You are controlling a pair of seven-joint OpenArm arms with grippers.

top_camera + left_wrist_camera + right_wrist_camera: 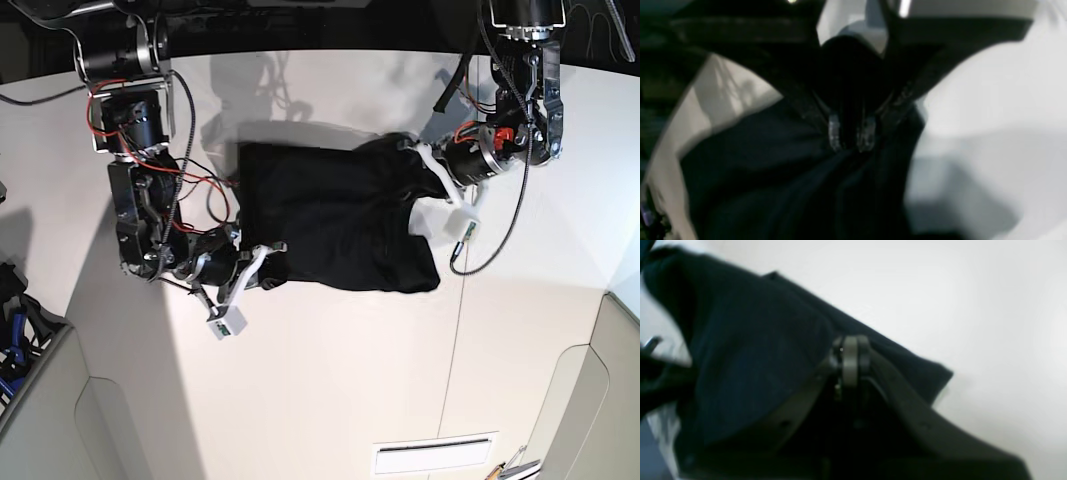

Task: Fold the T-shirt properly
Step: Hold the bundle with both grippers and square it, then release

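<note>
Both fingers pinch cloth | T-shirt (pixel 335 225) long axis left-right, base view

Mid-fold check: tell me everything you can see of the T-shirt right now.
The T-shirt is plain black, soft matte cloth with no print visible. It is held up bunched and partly folded above the white table, spread across the middle between the two arms. The left claw pinches a gathered fold that fans out in creases below its tips. The right claw is shut on the opposite edge, cloth draped over and beside it. One lower corner hangs loose.
</note>
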